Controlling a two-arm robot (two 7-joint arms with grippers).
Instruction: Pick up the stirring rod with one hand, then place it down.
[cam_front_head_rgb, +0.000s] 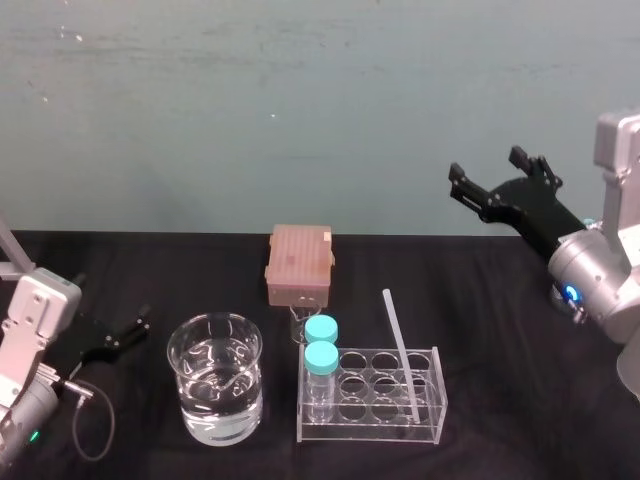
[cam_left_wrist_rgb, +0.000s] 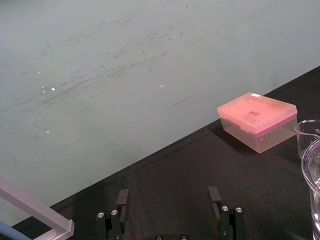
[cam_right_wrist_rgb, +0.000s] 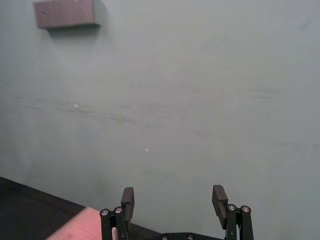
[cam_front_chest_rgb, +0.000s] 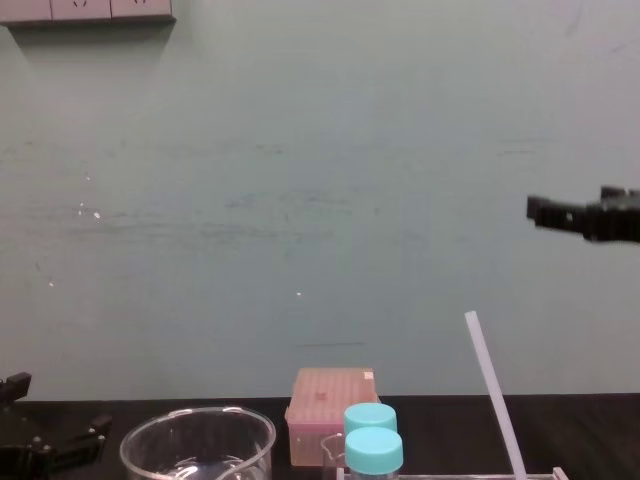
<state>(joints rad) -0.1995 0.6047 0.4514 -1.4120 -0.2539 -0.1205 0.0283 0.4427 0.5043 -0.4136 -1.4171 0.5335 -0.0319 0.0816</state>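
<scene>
The stirring rod stands tilted in a hole at the right end of a clear plastic rack. Its lower end is down inside the rack and its upper end leans back and to the left, rising well above the two blue-capped bottles that stand in the rack's left column. Nothing grips the rod. The right hand hangs high over the right side of the black worktop, well apart from the rod, with its fingers spread wide and nothing between them. The left hand lies low at the worktop's left edge, also open and holding nothing. A glass beaker of water sits left of the rack, and a pink pipette tip box sits behind it, near the wall.
</scene>
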